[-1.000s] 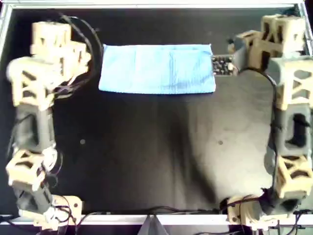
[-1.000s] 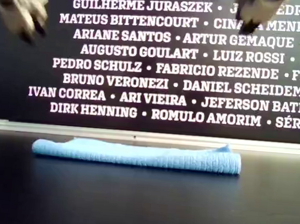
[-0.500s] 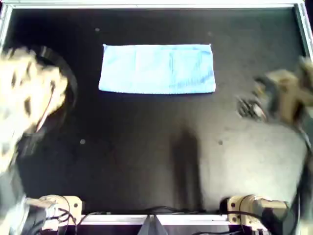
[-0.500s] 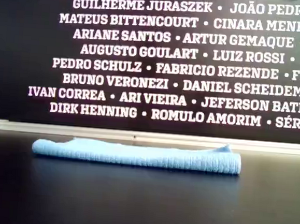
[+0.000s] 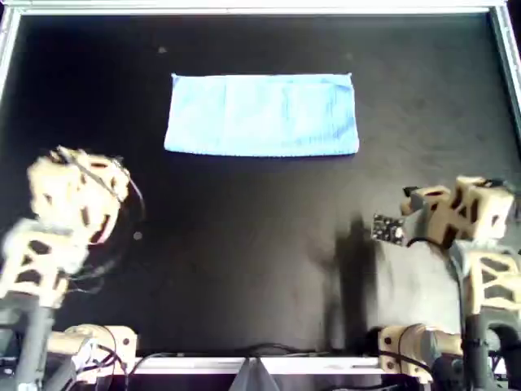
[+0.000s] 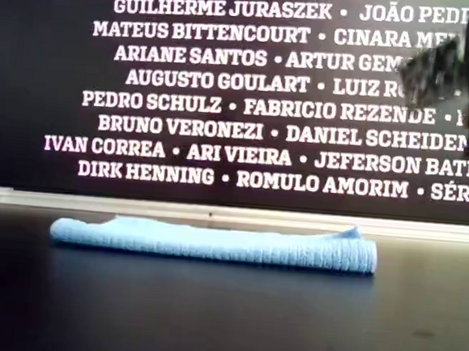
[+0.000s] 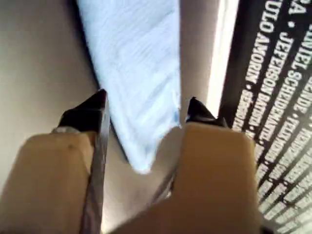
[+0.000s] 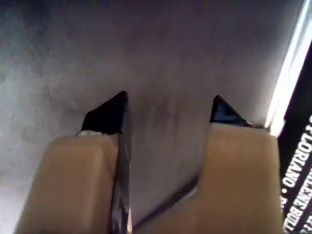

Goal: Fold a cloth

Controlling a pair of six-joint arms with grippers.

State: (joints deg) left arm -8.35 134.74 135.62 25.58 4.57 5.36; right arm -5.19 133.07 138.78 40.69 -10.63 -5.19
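Note:
The light-blue cloth [image 5: 262,114] lies flat as a long rectangle near the back of the black table. In the exterior view it [image 6: 213,243] shows as a low layered strip. No gripper touches it. My first gripper [image 7: 146,109] is open and empty, above the table, and looks along the cloth [image 7: 139,73] from one short end. My second gripper [image 8: 168,105] is open and empty over bare black table. One arm [image 5: 77,195] stands at the overhead view's left and another [image 5: 456,216] at its right. The wrist views do not settle which is which.
A metal rim [image 5: 260,8] runs along the table's back edge, below a black wall with white names [image 6: 224,101]. Arm bases and cables [image 5: 244,358] sit along the front edge. A blurred gripper [image 6: 425,73] shows at the exterior view's upper right.
Both arms have swung away from the cloth's short ends towards the front of the table. The cloth has not moved.

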